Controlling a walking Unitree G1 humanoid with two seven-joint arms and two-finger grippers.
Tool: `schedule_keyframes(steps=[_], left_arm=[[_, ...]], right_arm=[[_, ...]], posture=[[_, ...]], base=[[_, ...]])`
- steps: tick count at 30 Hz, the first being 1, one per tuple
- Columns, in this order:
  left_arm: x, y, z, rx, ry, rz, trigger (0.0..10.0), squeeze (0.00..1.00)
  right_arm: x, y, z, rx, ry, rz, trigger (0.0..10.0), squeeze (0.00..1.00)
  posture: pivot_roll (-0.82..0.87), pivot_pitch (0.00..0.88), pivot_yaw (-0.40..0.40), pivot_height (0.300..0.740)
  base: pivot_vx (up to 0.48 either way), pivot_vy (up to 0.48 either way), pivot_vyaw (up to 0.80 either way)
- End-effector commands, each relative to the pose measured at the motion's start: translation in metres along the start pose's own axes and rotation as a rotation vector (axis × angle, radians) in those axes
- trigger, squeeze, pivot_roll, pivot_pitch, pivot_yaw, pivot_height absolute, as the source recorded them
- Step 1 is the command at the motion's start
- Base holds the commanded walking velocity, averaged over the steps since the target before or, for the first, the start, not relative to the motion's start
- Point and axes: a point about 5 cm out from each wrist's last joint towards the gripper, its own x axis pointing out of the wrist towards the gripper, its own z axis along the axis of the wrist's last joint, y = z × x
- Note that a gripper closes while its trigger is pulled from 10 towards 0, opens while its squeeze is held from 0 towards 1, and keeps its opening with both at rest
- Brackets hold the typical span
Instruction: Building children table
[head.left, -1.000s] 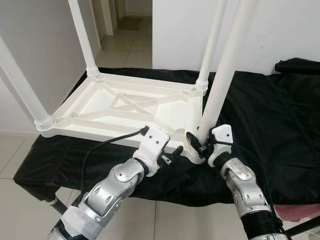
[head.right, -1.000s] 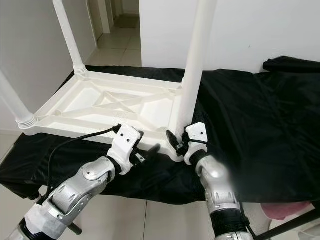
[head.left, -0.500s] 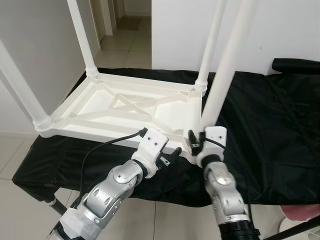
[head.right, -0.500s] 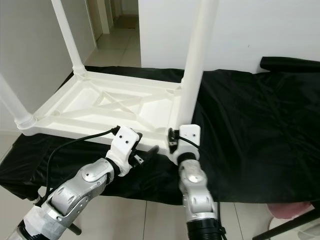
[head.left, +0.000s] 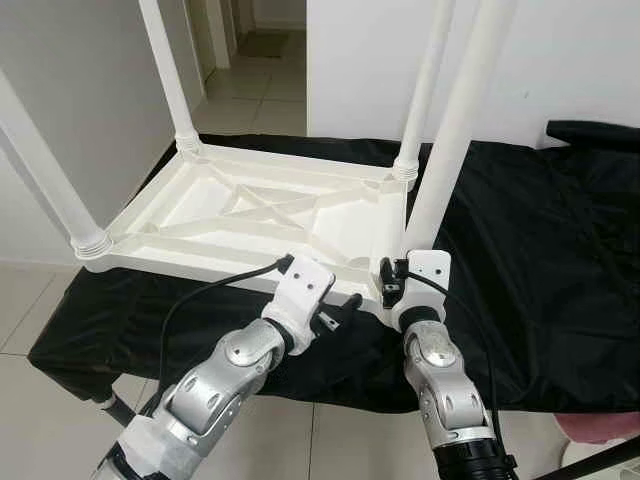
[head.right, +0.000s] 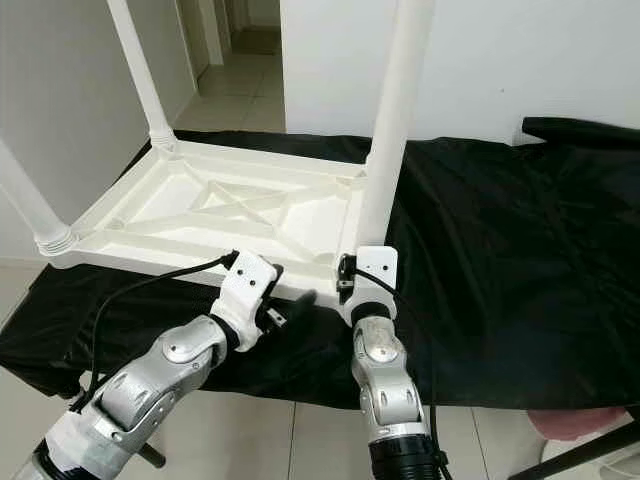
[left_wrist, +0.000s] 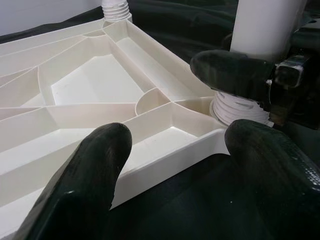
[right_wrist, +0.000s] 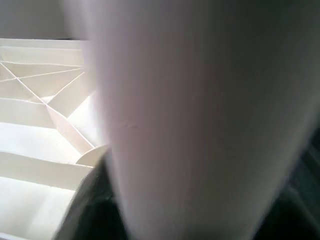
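A white plastic children's table top (head.left: 250, 215) lies upside down on a black cloth (head.left: 540, 250), with its legs pointing up. My right gripper (head.left: 396, 283) is shut around the base of the near right leg (head.left: 450, 140), just above its threaded socket (left_wrist: 240, 107). That leg (right_wrist: 200, 120) stands close in front of the right wrist camera. My left gripper (left_wrist: 175, 165) is open beside it, with its fingers (left_wrist: 95, 170) on either side of the top's near corner rim (left_wrist: 165, 160); whether they touch it is unclear. The other legs (head.left: 170, 70) stand in their corners.
The cloth-covered work surface ends at a front edge (head.left: 200, 370) just under both forearms. Behind it is a white wall (head.left: 560, 50), with a hallway (head.left: 250, 60) at the back left. A dark bundle (head.left: 600, 135) lies at the far right, and tiled floor (head.left: 40, 440) lies below.
My right wrist has swung leftward around the leg's base, so its forearm now comes up from straight below. The left gripper has stayed at the corner.
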Motion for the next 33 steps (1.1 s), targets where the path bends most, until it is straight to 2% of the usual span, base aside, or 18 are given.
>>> schedule_keyframes(steps=[1,6,10,11,12,13,14,16,20,21,23,29,30,31,32,33], left_arm=[[-0.002,-0.005,-0.001,0.009,0.012,-0.139,10.0,0.0],[-0.002,-0.006,-0.001,0.01,0.01,-0.14,10.0,0.0],[-0.002,-0.008,-0.001,0.007,0.01,-0.142,10.0,0.0],[-0.002,-0.009,-0.001,0.005,0.011,-0.143,10.0,0.0],[-0.002,-0.009,-0.001,0.005,0.011,-0.143,10.0,0.0],[-0.002,-0.009,-0.002,0.004,0.011,-0.144,10.0,0.0],[-0.002,-0.009,-0.002,0.004,0.011,-0.144,10.0,0.0],[-0.002,-0.008,-0.002,0.004,0.012,-0.144,10.0,0.0],[-0.002,-0.008,-0.001,0.003,0.012,-0.143,10.0,0.0],[-0.002,-0.008,-0.001,0.003,0.011,-0.145,10.0,0.0],[-0.002,-0.008,-0.001,0.003,0.011,-0.145,10.0,0.0],[-0.001,-0.01,-0.001,0.003,0.008,-0.162,10.0,0.0],[0.0,-0.011,-0.001,0.006,0.009,-0.165,10.0,0.0],[0.0,-0.011,-0.001,0.006,0.009,-0.165,10.0,0.0],[0.0,-0.011,-0.001,0.006,0.008,-0.167,10.0,0.0],[0.0,-0.011,-0.001,0.006,0.008,-0.167,10.0,0.0]], right_arm=[[-0.003,0.01,-0.001,0.085,0.018,0.005,10.0,1.0],[-0.002,0.006,0.006,0.077,-0.021,0.06,10.0,1.0],[0.0,-0.007,0.009,0.029,-0.041,0.143,10.0,1.0],[0.001,-0.012,0.009,0.009,-0.044,0.177,10.0,0.16],[0.001,-0.012,0.009,0.009,-0.044,0.177,10.0,0.16],[0.002,-0.014,0.01,-0.003,-0.045,0.199,10.0,0.0],[0.002,-0.014,0.01,-0.003,-0.045,0.199,10.0,0.0],[0.006,-0.02,0.011,-0.035,-0.049,0.311,10.0,0.0],[0.007,-0.022,0.011,-0.056,-0.052,0.354,10.0,0.0],[0.009,-0.025,0.012,-0.089,-0.055,0.427,10.0,0.0],[0.009,-0.025,0.012,-0.089,-0.055,0.427,10.0,0.0],[0.02,-0.032,0.014,-0.199,-0.038,0.674,10.0,0.0],[0.021,-0.032,0.013,-0.206,-0.026,0.708,8.9,0.0],[0.021,-0.032,0.013,-0.206,-0.026,0.708,8.9,0.0],[0.022,-0.033,0.012,-0.214,-0.013,0.725,3.8,0.0],[0.022,-0.033,0.012,-0.214,-0.013,0.725,3.8,0.0]], posture=[[-0.01,0.0,0.044,0.74],[-0.01,0.0,0.04,0.74],[-0.01,0.0,0.039,0.74],[-0.01,0.0,0.038,0.74],[-0.01,0.0,0.038,0.74],[-0.02,0.0,0.039,0.74],[-0.02,0.0,0.039,0.74],[-0.02,0.0,0.038,0.74],[-0.02,0.0,0.038,0.74],[-0.02,0.0,0.042,0.74],[-0.02,0.0,0.042,0.74],[-0.03,0.0,0.049,0.74],[-0.04,0.0,0.056,0.74],[-0.04,0.0,0.056,0.74],[-0.04,0.0,0.057,0.74],[-0.04,0.0,0.057,0.74]], base=[[0.0,0.0,0.0],[0.0,0.0,0.0],[0.0,0.0,0.0],[0.0,0.0,0.0],[0.0,0.0,0.0],[0.0,0.0,0.0],[0.0,0.0,0.0],[0.0,0.0,0.0],[0.0,0.0,0.0],[0.0,0.0,0.0],[0.0,0.0,0.0],[0.0,0.0,0.0],[0.0,0.0,0.0],[0.0,0.0,0.0],[0.0,0.0,0.0],[0.0,0.0,0.0]])
